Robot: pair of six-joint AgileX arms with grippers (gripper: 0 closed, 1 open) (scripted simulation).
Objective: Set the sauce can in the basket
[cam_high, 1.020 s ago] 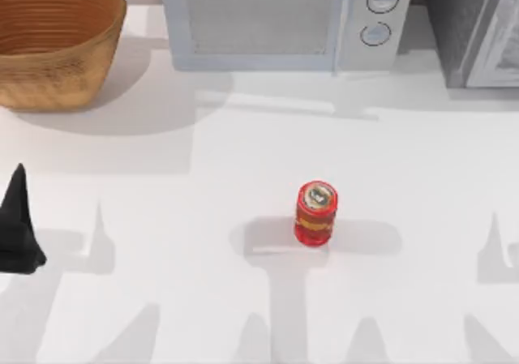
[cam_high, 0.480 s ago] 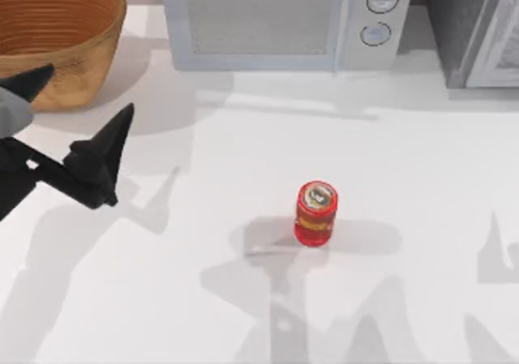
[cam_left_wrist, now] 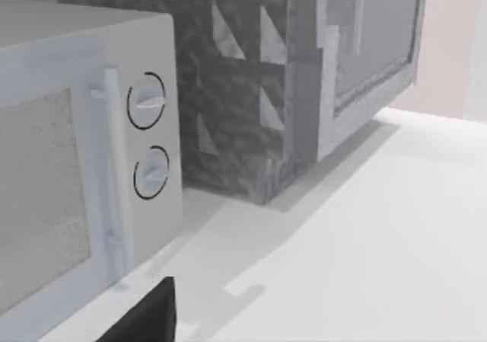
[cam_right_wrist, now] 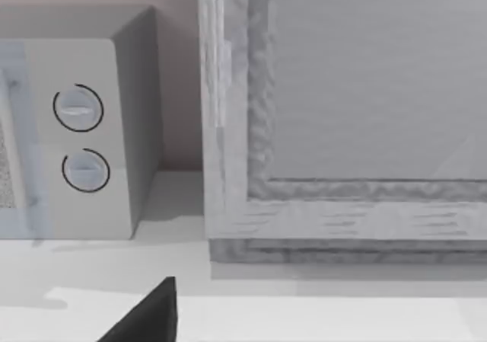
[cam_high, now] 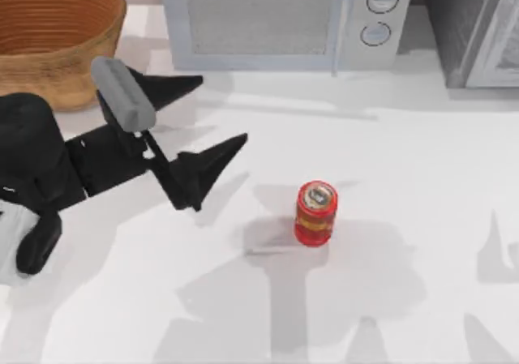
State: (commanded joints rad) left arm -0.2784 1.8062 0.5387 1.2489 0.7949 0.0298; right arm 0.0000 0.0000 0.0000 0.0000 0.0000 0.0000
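The sauce can [cam_high: 316, 212], red with a yellow band and a silvery top, stands upright near the middle of the white table. The brown woven basket [cam_high: 49, 48] sits at the back left corner. My left gripper [cam_high: 223, 109] is open, its two black fingers spread wide and pointing right. It hovers between the basket and the can, to the left of the can and apart from it, with nothing between its fingers. One left fingertip [cam_left_wrist: 144, 315] shows in the left wrist view. My right arm is parked, and a dark part of its gripper [cam_right_wrist: 148, 319] shows in the right wrist view.
A white microwave [cam_high: 284, 19] stands along the back edge, with a grey cabinet [cam_high: 474, 27] at the back right. Bare table [cam_high: 422, 177] lies right of and in front of the can.
My left arm has swung in from the left edge toward the table's middle, bringing its open gripper nearer the can. The can has not moved.
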